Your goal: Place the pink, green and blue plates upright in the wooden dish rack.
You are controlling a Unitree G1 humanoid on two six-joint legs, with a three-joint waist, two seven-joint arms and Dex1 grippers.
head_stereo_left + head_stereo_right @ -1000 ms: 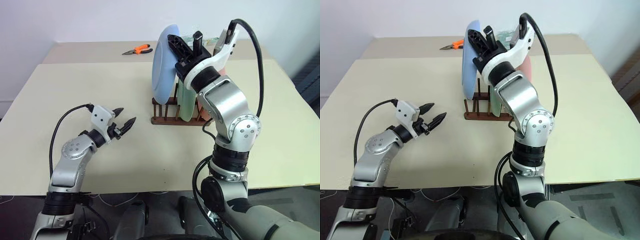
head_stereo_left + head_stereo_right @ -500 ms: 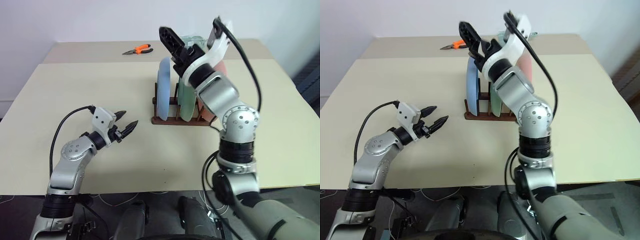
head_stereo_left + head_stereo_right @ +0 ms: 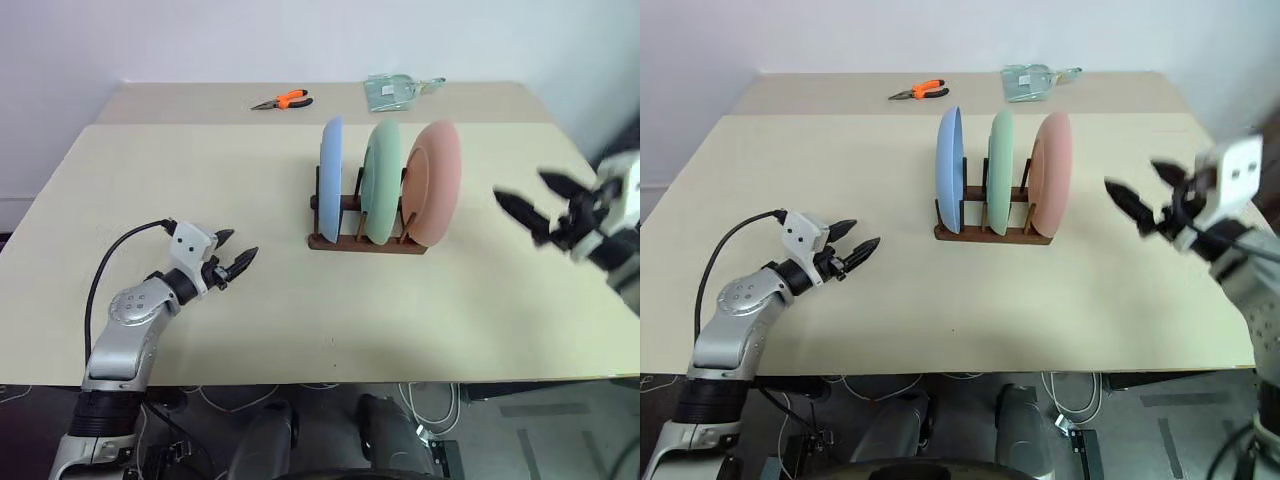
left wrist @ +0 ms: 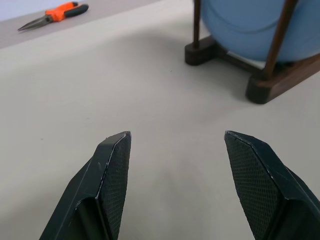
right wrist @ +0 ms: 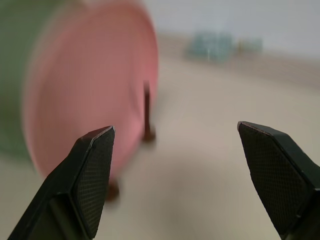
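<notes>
The left pincer [image 3: 232,263] hovers open and empty at nine o'clock over the tabletop [image 3: 200,180]. At centre, the rack [image 3: 365,240] holds the blue plate [image 3: 331,178], green plate [image 3: 380,180] and pink plate [image 3: 435,183] upright. At three o'clock, the right pincer [image 3: 532,205] gapes wide, holding nothing.

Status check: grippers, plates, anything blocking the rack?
Left gripper open, empty, over the table. Right gripper open, empty, right of the rack. Blue plate, green plate and pink plate stand upright in it. Nothing blocking.
</notes>
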